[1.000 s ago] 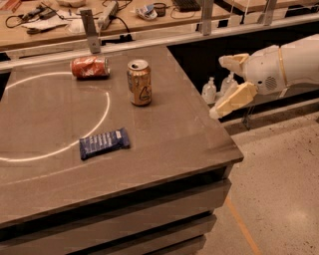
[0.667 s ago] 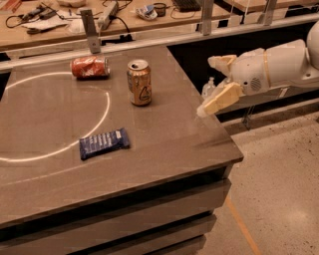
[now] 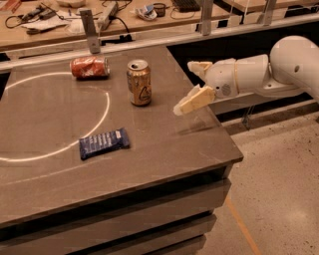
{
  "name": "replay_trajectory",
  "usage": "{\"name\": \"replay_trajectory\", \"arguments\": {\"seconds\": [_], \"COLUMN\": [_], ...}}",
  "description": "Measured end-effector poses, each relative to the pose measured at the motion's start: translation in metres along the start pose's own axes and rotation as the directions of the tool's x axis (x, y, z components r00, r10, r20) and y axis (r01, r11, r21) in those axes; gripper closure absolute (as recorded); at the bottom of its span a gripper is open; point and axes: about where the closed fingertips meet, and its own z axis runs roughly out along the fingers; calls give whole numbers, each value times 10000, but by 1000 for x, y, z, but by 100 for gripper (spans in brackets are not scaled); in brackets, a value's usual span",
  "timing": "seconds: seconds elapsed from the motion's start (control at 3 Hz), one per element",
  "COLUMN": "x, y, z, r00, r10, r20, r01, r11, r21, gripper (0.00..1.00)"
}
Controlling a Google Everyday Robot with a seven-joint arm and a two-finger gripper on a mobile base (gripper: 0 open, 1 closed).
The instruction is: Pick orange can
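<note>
A grey-brown desk [image 3: 164, 149] fills most of the view, its glossy top reflecting a thin white ring of light on the left half. Below the top, the front shows stacked horizontal panels with dark gaps between them. The floor [image 3: 279, 199] at right is pale speckled concrete, crossed by an orange line [image 3: 239, 224]. Behind the desk, a metal rail [image 3: 149, 42] on upright posts [image 3: 89, 30] runs in front of a wooden workbench [image 3: 134, 22] strewn with cables [image 3: 25, 15] and small tools. The light is warm and dim. The gripper [image 3: 183, 88] hangs over the desk's right edge, fingers apart.
</note>
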Motion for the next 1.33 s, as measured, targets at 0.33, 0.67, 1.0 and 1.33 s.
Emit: {"name": "replay_trajectory", "arguments": {"seconds": [0.33,0.67,1.0,1.33], "x": [4,-1,-7,-13], "y": [-7,-11,-8,-4], "z": [21,49,76,101], "r00": [9997,9978,9950,9916], "r10": [-4,-152,-205,-267], "r20": [256,648,976,1269], "r01": [5,174,286,433], "r11": [10000,9993,9962,9906], "r21": [-7,-329,-825,-1301], "gripper": [0,0,0,0]}}
